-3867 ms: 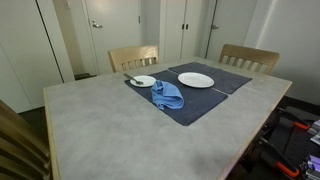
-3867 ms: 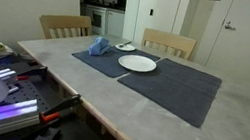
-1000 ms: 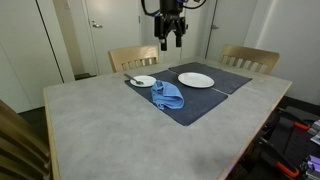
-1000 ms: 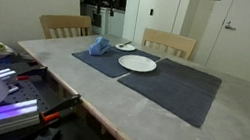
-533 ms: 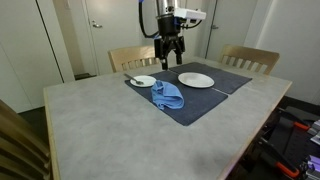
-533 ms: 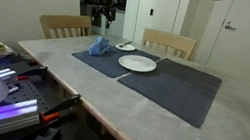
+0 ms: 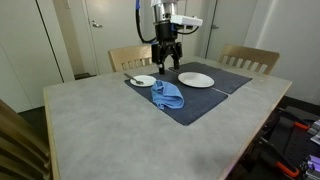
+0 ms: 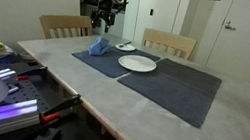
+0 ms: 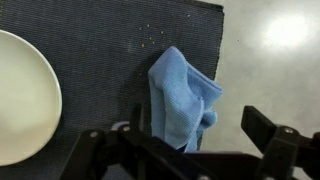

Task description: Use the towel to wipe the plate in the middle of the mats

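Note:
A crumpled blue towel (image 7: 168, 95) lies on the dark grey mats (image 7: 215, 100), at the mat's edge next to a small plate (image 7: 143, 81). The large white plate (image 7: 196, 80) sits in the middle of the mats, apart from the towel. My gripper (image 7: 166, 63) hangs open and empty in the air above the towel. They also show in an exterior view: the towel (image 8: 98, 47), the plate (image 8: 137, 64) and my gripper (image 8: 102, 21). In the wrist view the towel (image 9: 183, 95) lies between my spread fingers (image 9: 180, 150), with the plate (image 9: 25, 95) at the left.
The grey table (image 7: 110, 130) has two wooden chairs (image 7: 133, 57) (image 7: 250, 58) at its far side. A utensil rests on the small plate (image 8: 126, 47). Equipment with lights (image 8: 0, 91) stands beside the table's near edge.
My arm has come into view from above and has moved down toward the towel over the last second. Towel and plates have not moved.

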Robot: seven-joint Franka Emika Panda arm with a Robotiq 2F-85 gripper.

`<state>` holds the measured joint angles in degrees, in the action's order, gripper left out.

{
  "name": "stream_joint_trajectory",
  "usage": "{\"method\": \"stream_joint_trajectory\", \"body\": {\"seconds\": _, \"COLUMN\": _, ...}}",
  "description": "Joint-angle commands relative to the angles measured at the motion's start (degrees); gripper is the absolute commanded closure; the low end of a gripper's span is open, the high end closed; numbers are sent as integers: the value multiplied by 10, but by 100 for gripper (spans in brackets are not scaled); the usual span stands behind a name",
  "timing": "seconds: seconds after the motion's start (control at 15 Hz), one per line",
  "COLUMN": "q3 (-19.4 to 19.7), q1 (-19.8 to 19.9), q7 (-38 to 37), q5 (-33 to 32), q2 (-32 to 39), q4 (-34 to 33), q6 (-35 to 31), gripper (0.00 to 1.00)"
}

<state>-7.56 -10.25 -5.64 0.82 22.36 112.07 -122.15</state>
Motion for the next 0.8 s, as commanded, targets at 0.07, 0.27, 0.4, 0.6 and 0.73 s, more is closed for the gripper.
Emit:
{"method": "stream_joint_trajectory", "body": {"seconds": 0.07, "q3": 1, "q1": -2, "q7": -1, "q5": 0, "q2": 16, "q4": -14, "q6": 5, "gripper": 0}}
{"method": "stream_joint_trajectory", "body": {"seconds": 0.27, "q3": -1, "q1": 1, "q7": 12, "q5": 4, "q2": 46, "q4": -26, "q6": 7, "gripper": 0}}
{"method": "stream_joint_trajectory", "body": {"seconds": 0.4, "q3": -2, "q1": 3, "q7": 21, "q5": 6, "q2": 64, "q4": -37, "q6": 8, "gripper": 0}}
{"method": "stream_joint_trajectory", "body": {"seconds": 0.6, "q3": -3, "q1": 3, "q7": 24, "q5": 12, "q2": 89, "q4": -53, "q6": 3, "gripper": 0}}
{"method": "stream_joint_trajectory", "body": {"seconds": 0.73, "q3": -2, "q1": 0, "q7": 15, "q5": 11, "q2": 101, "q4": -61, "q6": -2, "gripper": 0}}
